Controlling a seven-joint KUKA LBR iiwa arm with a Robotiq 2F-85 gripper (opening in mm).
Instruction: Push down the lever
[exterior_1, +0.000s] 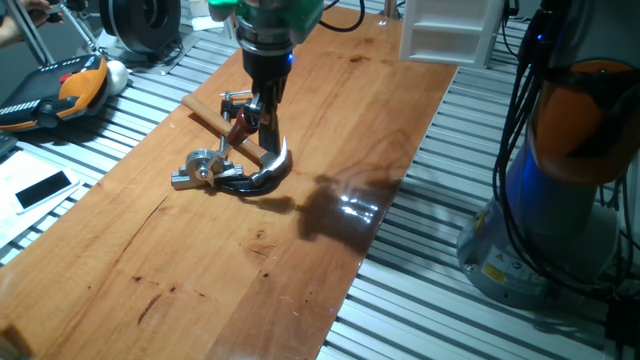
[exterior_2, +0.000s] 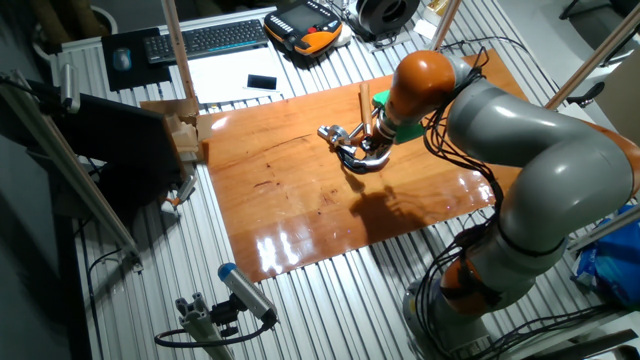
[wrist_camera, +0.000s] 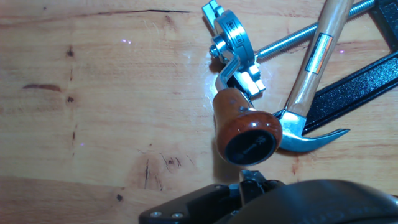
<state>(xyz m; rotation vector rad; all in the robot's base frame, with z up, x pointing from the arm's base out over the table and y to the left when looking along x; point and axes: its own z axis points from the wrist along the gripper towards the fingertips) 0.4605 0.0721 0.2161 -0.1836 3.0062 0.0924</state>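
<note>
Step in hand: the end effector (exterior_1: 262, 128) hangs low over the lever (wrist_camera: 229, 78) and looks about to bear on it; the lever appears raised, so the push seems not yet done.
Next move: by my judgement, a straight press downward on the knob (wrist_camera: 247, 132), kept centred so the rounded knob does not slip out sideways, and kept off the hammer just beside it.
End effector: it points down at the bench (exterior_1: 330, 130) from the arm's black wrist. In the hand view only its dark body shows along the bottom edge, right next to the knob. The fingers are together, but I cannot tell whether they already touch the knob. It does not appear to hold anything.
Lever: a thin bent silver rod with a red-brown knob, hinged on a silver fitting (wrist_camera: 233, 40). It sits near the middle of the bench, directly under the end effector.
Hammer: its light wooden handle (wrist_camera: 317, 56) lies to the right of the lever in the hand view, its steel claw (wrist_camera: 308, 134) close beside the knob.
Clamp: a black clamp (wrist_camera: 354, 87) with a threaded screw bar (wrist_camera: 286, 42) lies under the hammer handle.
</note>
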